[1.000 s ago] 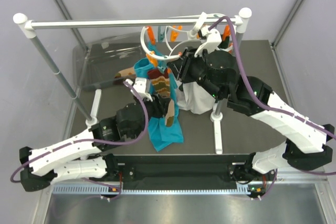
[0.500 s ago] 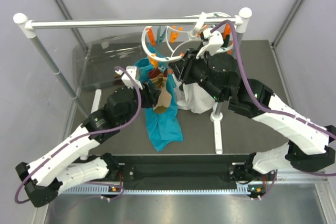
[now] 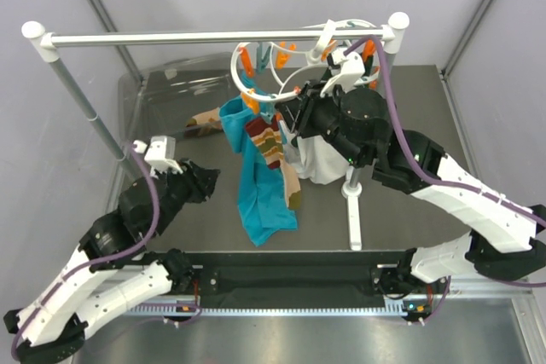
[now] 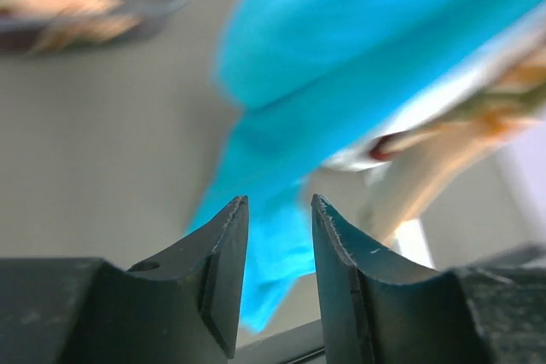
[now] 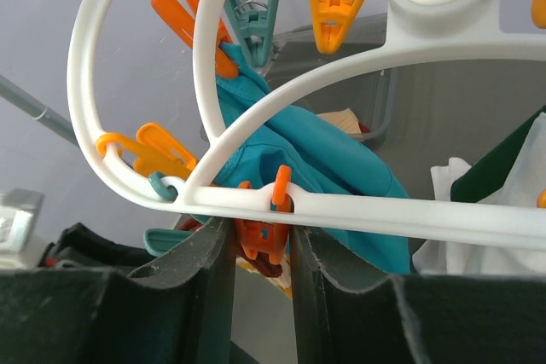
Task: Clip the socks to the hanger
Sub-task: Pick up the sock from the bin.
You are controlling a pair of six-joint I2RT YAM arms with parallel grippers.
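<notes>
The white ring hanger hangs under the rail, with orange and teal clips on it. One striped sock dangles from it in front of the teal cloth. My right gripper is shut on an orange clip on the hanger's bar; the sock's dark red edge shows just under that clip. My left gripper is open and empty, left of the hanging sock and apart from it. A second sock lies in the clear bin.
A long white rail on poles crosses the back. A clear bin sits at the back left. A white cloth hangs beside the teal one. The rail's white foot lies right of centre.
My left gripper let go of the sock and pulled back to the left and toward the near edge. The sock now hangs aslant from the hanger. The right arm has stayed put.
</notes>
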